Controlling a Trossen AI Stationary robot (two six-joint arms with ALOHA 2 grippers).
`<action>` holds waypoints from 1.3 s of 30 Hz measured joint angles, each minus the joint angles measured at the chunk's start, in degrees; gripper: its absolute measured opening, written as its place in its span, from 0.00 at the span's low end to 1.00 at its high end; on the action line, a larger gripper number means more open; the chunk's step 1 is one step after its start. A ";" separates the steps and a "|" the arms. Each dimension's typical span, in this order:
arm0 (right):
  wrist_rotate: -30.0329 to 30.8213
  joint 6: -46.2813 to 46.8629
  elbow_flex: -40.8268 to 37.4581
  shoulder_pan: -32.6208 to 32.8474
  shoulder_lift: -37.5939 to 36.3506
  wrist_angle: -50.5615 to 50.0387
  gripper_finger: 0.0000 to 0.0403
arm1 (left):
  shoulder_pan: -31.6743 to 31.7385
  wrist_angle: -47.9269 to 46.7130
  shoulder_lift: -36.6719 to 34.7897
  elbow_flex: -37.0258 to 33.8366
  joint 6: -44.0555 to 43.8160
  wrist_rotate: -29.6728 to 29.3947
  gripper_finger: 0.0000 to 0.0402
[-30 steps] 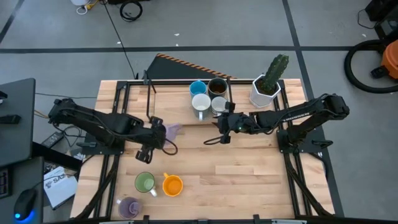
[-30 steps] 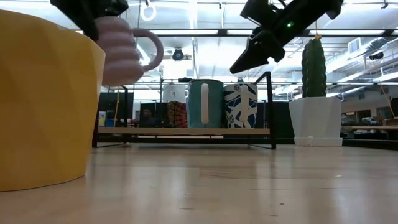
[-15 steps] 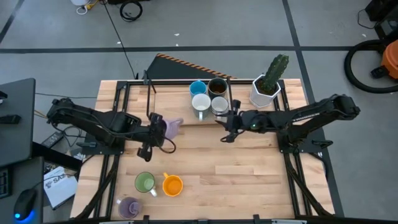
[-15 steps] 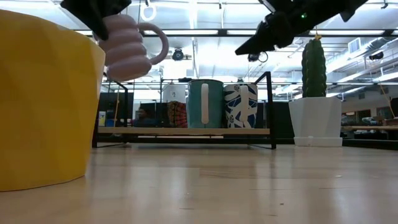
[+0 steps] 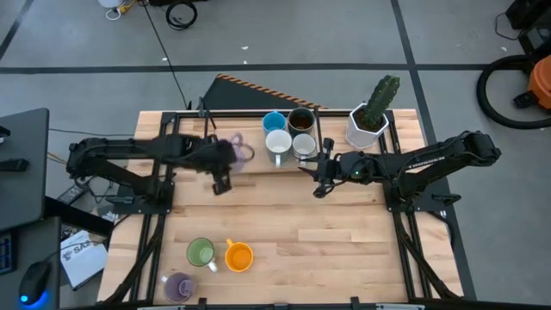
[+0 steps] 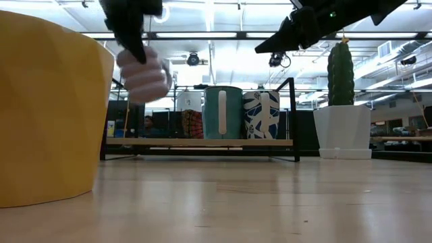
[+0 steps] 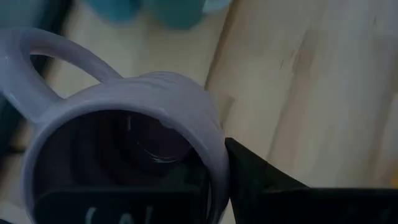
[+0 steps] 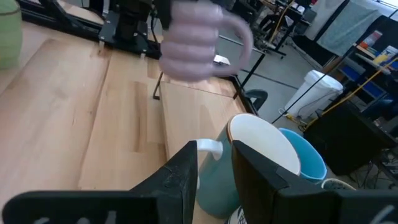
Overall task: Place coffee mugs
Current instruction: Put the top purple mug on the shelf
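Observation:
My left gripper [image 5: 225, 160] is shut on a pale purple mug [image 5: 234, 151], held in the air over the left part of the black rack [image 5: 320, 129] at the table's far side. The mug also shows in the low view [image 6: 143, 71] and the right wrist view [image 8: 189, 46]. My right gripper [image 5: 320, 179] is open and empty, hovering just in front of the rack's mugs: blue [image 5: 274, 121], dark brown [image 5: 300, 119], white [image 5: 277, 142] and patterned white [image 5: 303, 145]. Green [image 5: 201, 252], orange [image 5: 238, 256] and purple [image 5: 178, 287] mugs stand near the front left. My left gripper pinches the purple mug's wall at the rim [image 7: 214, 155], one finger inside the mug and one finger [image 7: 261, 180] outside. The hold is on the side away from the handle [image 7: 37, 68]. The mug is lifted clear of the table.
A white angular pot with a green cactus [image 5: 368, 120] stands at the far right beside the rack. The orange mug fills the left of the low view [image 6: 47, 108]. Bare wood lies at the table's middle and front right.
My left gripper has carried the purple mug toward the table's far edge and a little right, toward the rack, and the mug has turned about so that its handle now points away from the low camera. My right gripper has risen a little.

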 joint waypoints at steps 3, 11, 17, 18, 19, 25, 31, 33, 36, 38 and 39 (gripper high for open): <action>0.00 -0.04 0.00 0.01 0.02 0.37 0.26 | 5.80 -0.15 2.53 0.14 -1.09 6.52 0.11; -1.31 -0.54 0.04 -0.05 0.02 1.17 0.26 | 16.50 -2.24 11.63 8.15 4.07 12.23 0.11; -1.55 -0.55 0.04 -0.05 0.02 1.10 0.26 | 21.59 -5.68 19.95 15.27 9.17 12.90 0.11; -1.55 -0.55 0.04 -0.05 0.02 0.83 0.26 | 22.44 -5.82 21.32 16.08 9.90 12.84 0.11; -1.55 -0.55 0.04 -0.05 0.02 0.71 0.26 | 23.25 -5.73 22.61 16.90 10.78 12.78 0.11; -1.60 -1.02 -0.14 -0.05 0.03 1.37 0.26 | 27.47 -5.06 28.65 20.49 12.62 12.43 0.11; -2.92 -1.14 -0.17 -0.05 0.04 1.61 0.26 | 30.49 1.13 31.66 21.02 9.55 12.19 0.11; -3.04 -1.17 -0.19 -0.05 0.04 1.62 0.26 | 30.64 2.21 32.40 21.00 9.27 12.10 0.11; -3.04 -1.36 -0.22 -0.07 0.04 1.61 0.26 | 30.44 3.97 33.03 20.99 9.06 12.09 0.11; -3.04 -1.51 -0.22 -0.05 0.04 1.62 0.26 | 29.96 5.04 33.36 21.04 8.05 11.86 0.11; -3.05 -1.53 -0.22 -0.05 0.04 1.63 0.26 | 29.87 5.53 33.42 21.04 8.01 12.13 0.11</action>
